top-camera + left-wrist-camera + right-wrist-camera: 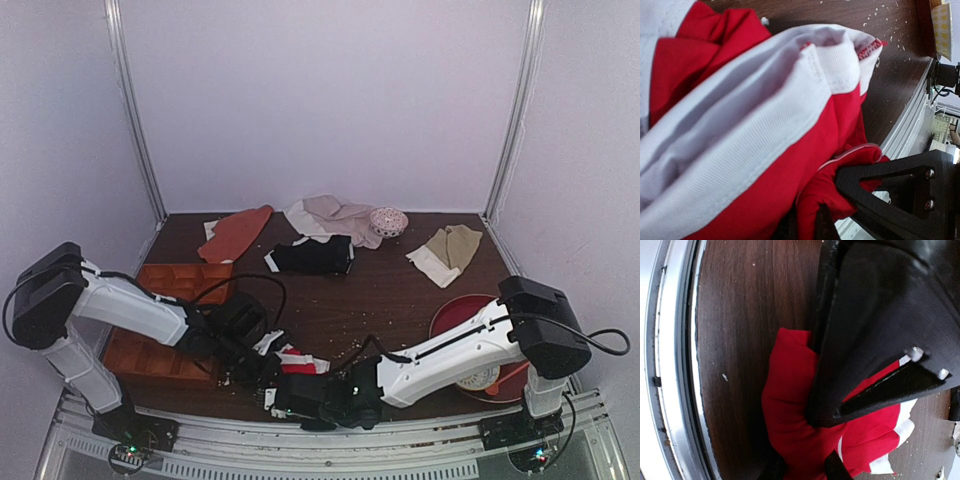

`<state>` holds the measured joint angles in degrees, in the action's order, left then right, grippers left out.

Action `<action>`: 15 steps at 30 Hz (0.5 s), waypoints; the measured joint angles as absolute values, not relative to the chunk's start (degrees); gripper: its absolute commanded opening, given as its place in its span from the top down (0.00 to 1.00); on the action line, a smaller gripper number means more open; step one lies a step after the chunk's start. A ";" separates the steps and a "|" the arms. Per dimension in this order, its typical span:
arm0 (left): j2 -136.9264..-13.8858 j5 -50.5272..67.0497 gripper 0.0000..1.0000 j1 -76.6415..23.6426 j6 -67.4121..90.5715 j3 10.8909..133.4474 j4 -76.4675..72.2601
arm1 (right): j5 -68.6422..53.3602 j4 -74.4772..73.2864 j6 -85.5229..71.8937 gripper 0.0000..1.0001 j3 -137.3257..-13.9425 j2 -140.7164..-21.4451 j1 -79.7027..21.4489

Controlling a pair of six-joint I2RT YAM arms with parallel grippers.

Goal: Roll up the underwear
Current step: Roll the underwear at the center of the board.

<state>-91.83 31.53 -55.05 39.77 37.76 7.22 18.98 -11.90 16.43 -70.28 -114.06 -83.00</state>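
- Walled in pale lilac on three sides, seen from above, with a dark wooden table (400,290) strewn with spare garments (320,235) farther back.
- Found the underwear (297,362) bunched near the table's front edge. Sat squeezed between the left gripper (262,368) on its left and the right gripper (292,395) just beside it on the near side.
- Judged the main hazard as two grips on one small bundle. Could have pulled the cloth opposite ways and undone any roll, or dragged it over the edge.
- Turned to the left wrist view and met almost nothing but the underwear (765,150), red cloth and a broad white waistband.
- Saw the left gripper (807,227) clenched on a red fold at the bottom of the frame, with the rest heaped straight ahead of it.
- Noted a black triangular frame (900,200) touching the cloth at lower right, probably part of the other arm. Risked a knock between the two with any further closing-in.
- Looked along the table beside a metal rail (675,390) in the right wrist view.
- Saw a red lobe of the underwear (790,410) between the fingers of the right gripper (802,470), with a black housing (875,315) pressed over it.
- Could not tell whether pinched tight or merely straddled. Might have slid off a loose fold with a shallow bite, leaving the bundle to spring open.
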 measured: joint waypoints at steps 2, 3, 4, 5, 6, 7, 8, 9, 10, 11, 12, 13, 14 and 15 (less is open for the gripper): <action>-90.63 30.89 0.80 -54.76 39.77 37.54 8.82 | 17.21 -11.73 15.62 1.00 -70.74 -114.04 -82.50; -89.86 30.44 0.78 -54.61 39.72 37.36 9.80 | 16.10 -11.55 15.20 1.00 -70.98 -114.04 -82.26; -89.14 30.06 0.74 -54.35 39.72 37.17 10.74 | 15.27 -11.46 14.96 1.00 -71.11 -114.04 -82.08; -88.12 29.47 0.74 -53.87 39.86 36.82 12.19 | 14.63 -11.55 14.35 1.00 -71.24 -113.99 -81.91; -86.94 29.06 0.74 -53.21 39.92 36.29 13.65 | 13.91 -11.70 13.82 1.00 -71.42 -113.93 -81.65; -85.78 28.58 0.74 -52.60 39.99 35.83 15.07 | 13.17 -11.94 13.26 1.00 -71.66 -113.86 -81.36; -84.84 28.23 0.73 -52.07 40.05 35.53 16.32 | 12.43 -12.14 12.86 1.00 -71.92 -113.80 -81.06; -84.20 27.97 0.72 -51.75 40.07 35.40 17.30 | 11.81 -12.38 12.56 1.00 -72.14 -113.80 -80.88; -83.55 27.57 0.72 -51.46 40.05 35.35 18.46 | 10.94 -12.71 12.01 1.00 -72.42 -113.80 -80.64; -83.11 27.09 0.72 -51.33 40.05 35.35 19.55 | 10.13 -13.15 11.66 1.00 -72.71 -113.80 -80.42; -82.83 26.50 0.72 -51.27 40.05 35.35 20.29 | 9.56 -13.78 11.44 1.00 -72.95 -113.78 -80.27; -82.63 25.54 0.72 -51.13 40.05 35.24 22.06 | 8.71 -14.55 11.09 1.00 -73.14 -113.71 -80.01; -82.52 25.30 0.72 -50.87 40.05 35.03 23.31 | 7.62 -15.51 10.57 1.00 -73.47 -113.67 -79.75; -82.26 25.10 0.72 -50.68 40.07 35.05 24.14 | 6.85 -16.27 10.26 1.00 -73.89 -113.67 -79.46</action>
